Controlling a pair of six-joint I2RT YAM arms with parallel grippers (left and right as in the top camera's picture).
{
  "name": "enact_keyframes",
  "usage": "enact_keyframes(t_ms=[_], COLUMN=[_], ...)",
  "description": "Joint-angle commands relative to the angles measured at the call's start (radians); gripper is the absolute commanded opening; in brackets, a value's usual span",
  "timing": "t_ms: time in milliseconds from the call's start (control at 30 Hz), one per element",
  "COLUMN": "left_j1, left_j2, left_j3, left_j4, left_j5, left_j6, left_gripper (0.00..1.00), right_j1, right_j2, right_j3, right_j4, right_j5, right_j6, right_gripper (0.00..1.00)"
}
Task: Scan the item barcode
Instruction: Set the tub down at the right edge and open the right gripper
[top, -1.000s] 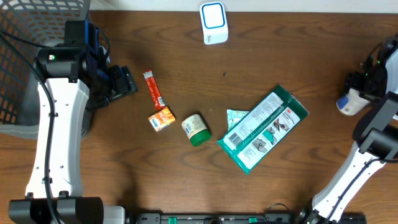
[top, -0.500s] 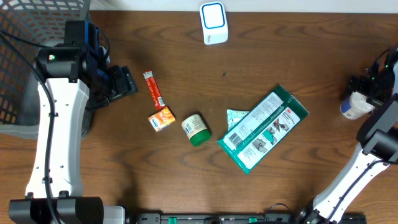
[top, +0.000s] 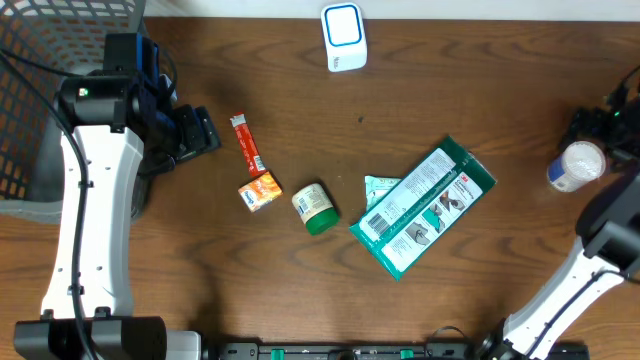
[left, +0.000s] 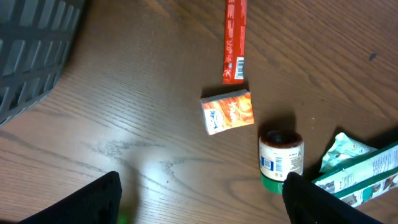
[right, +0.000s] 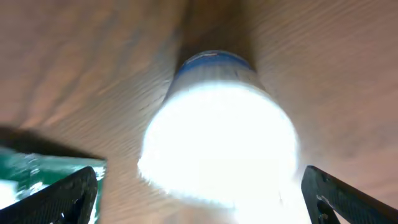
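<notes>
At the surface's (top: 450, 80) right edge, with right pincer (right: 202, 193) spread over the white bottle (right: 217, 137) and left pincer (left: 205, 199) spread empty: risks toppling it by brushing it while lifting away.

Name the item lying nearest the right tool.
The white bottle at the right edge of the table, right by the right tool; every other item lies toward the middle.

Green package (top: 425, 207) carries what may be 3M.
</notes>
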Motion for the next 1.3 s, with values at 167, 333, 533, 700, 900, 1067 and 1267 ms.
enact_keyframes(t_ms=[167,333,533,700,900,1067,1267], left_j1=[0.000,0.000,0.000,0.000,0.000,0.000,0.000], left_j2=[-0.016,-0.016,-0.016,-0.016,-0.016,-0.016,-0.016], left_j3=[0.011,0.011,0.011,0.011,0.011,0.011,0.011], left_j4=[-0.003,-0.003,-0.003,-0.003,-0.003,-0.003,-0.003], left_j5=[-0.006,-0.006,-0.006,-0.006,-0.006,-0.006,-0.006], left_j6=[0.010,0.010,0.010,0.010,0.010,0.010,0.010], left_gripper=[0.84,0.84,0.84,0.84,0.84,0.84,0.84], right_j1=[-0.003,-0.003,-0.003,-0.003,-0.002,-0.002,-0.003], right_j2=[-0.098,-0.098,-0.098,-0.098,-0.098,-0.098,-0.098], right_j3=[0.031,0.031,0.031,0.031,0.031,0.031,0.031], right_j4=[-0.002,-0.002,-0.002,-0.001,-0.019,-0.020,-0.035], right_j5=[-0.014,-0.014,-0.014,-0.014,-0.042,-0.066,-0.066], right_j6=[0.015,0.015,0.015,0.015,0.015,0.015,0.015], right_gripper=[0.99,0.99,0.99,0.99,0.99,0.99,0.01])
